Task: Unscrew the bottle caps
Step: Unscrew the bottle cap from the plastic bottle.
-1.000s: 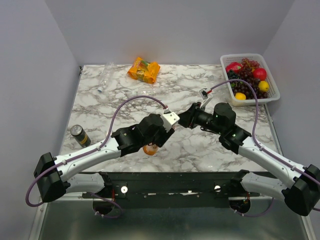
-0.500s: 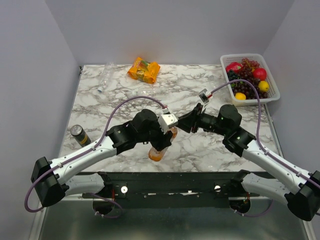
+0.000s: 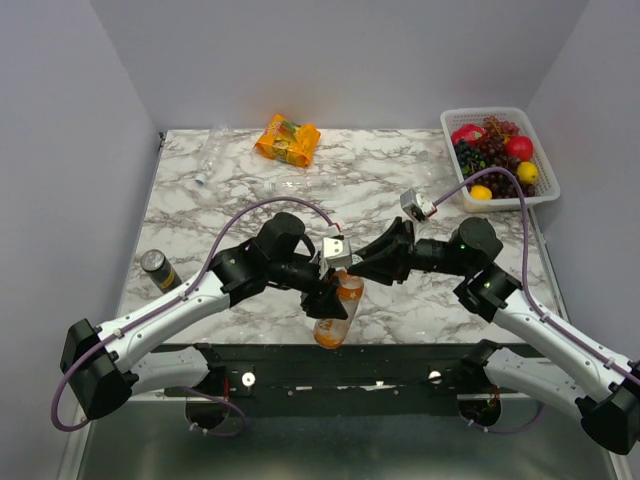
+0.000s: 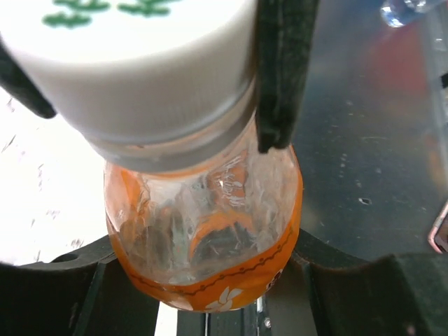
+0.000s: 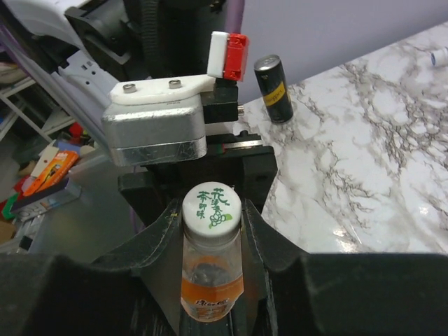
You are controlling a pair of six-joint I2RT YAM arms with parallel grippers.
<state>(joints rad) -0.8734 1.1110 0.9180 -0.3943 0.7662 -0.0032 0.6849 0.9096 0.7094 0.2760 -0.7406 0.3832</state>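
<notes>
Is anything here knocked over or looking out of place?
A clear bottle lies on its side near the far left corner of the table instead of standing. The orange bottle is up in the air, but held: the left gripper clamps its body and the right gripper its white cap. No spill shows.

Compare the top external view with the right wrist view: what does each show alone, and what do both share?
Only the top external view shows the fruit basket and the orange snack packet. Only the right wrist view shows the green print on the white cap. Both show the orange bottle gripped by the left tool and the right tool, the dark can and the marble table.
</notes>
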